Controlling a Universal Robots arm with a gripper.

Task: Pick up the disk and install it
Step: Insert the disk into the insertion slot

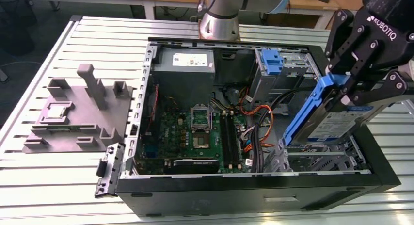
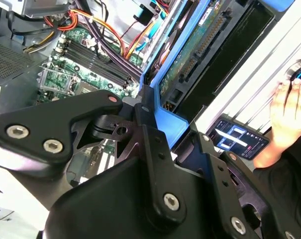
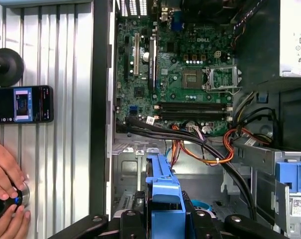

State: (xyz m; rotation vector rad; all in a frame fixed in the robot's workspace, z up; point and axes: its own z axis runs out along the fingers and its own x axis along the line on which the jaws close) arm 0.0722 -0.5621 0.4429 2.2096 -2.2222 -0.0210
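The disk (image 1: 333, 124), a silver-grey drive with a white-and-blue label and blue side rails, hangs tilted on edge over the front corner of the open computer case (image 1: 259, 179) at the exterior view's right. My gripper (image 1: 357, 90) is shut on its upper end, black fingers clamping across the blue rail. In the second wrist view the disk's (image 2: 205, 45) green circuit-board underside runs away from the gripper (image 2: 182, 144). In the first wrist view its blue rail (image 3: 162, 186) sticks out from the gripper (image 3: 162, 221), above the metal drive bay (image 3: 135, 169).
Inside the case lie the motherboard (image 1: 194, 133), orange and black cables (image 1: 259, 118), a grey power supply (image 1: 184, 62) and a bare blue bracket (image 1: 272, 60). A grey fixture (image 1: 77, 108) stands on the slatted table. A person's hand (image 3: 3, 172) and a phone (image 3: 21, 103) rest beside the case.
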